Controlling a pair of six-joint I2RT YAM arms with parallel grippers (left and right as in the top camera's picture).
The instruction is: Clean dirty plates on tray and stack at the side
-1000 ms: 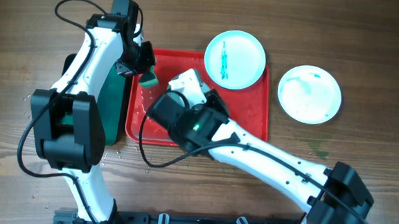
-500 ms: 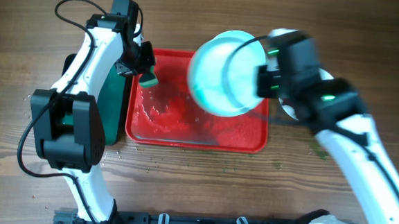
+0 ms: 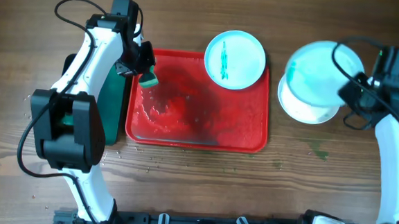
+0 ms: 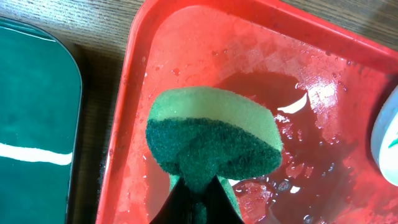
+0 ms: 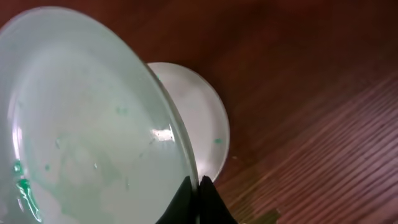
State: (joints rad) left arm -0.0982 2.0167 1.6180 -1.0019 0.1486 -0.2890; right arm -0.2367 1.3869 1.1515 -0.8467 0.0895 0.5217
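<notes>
The right gripper (image 5: 199,186) is pinching a pale aqua plate (image 5: 87,118), tilted just above the white plate (image 5: 202,112) past its fingers (image 5: 181,205); stacking seems under way, needing levelling and lowering. The left gripper (image 4: 199,196) is clamping a sponge (image 4: 211,143) over the red tray (image 4: 348,56), a smeared plate (image 3: 235,58) sitting on its far corner.

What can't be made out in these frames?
Lower plate: overhead, mostly covered by the raised plate; contact between them unclear.
Green tray: overhead, mostly under the left arm; left wrist, cut off by the edge.
Right claw: right wrist, only fingertips show at the bottom edge.
</notes>
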